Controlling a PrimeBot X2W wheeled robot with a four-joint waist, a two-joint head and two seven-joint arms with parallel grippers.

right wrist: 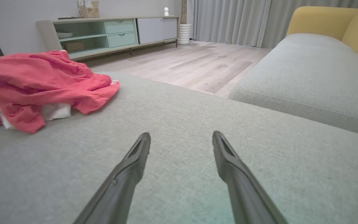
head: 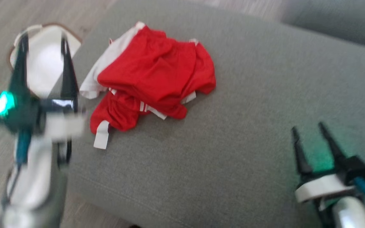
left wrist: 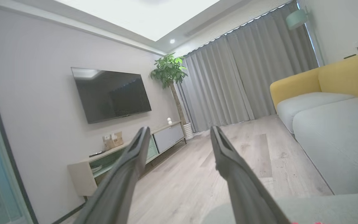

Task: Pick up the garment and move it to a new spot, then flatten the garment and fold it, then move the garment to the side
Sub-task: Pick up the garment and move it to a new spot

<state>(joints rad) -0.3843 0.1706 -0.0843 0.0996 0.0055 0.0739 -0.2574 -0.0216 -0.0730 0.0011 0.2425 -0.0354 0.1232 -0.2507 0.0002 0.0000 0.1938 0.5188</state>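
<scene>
On cushion (head: 233, 158), garment (head: 157, 69) lies crumpled, seemingly untouched.

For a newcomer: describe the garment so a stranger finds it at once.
Start at the wide grey cushion in the foreground. Near its far left edge lies a crumpled garment. Bright red with white trim, it stands out against the grey fabric.

Spread tool (left wrist: 179, 130), wall television (left wrist: 112, 93), yellow sofa (left wrist: 346, 76)
</scene>
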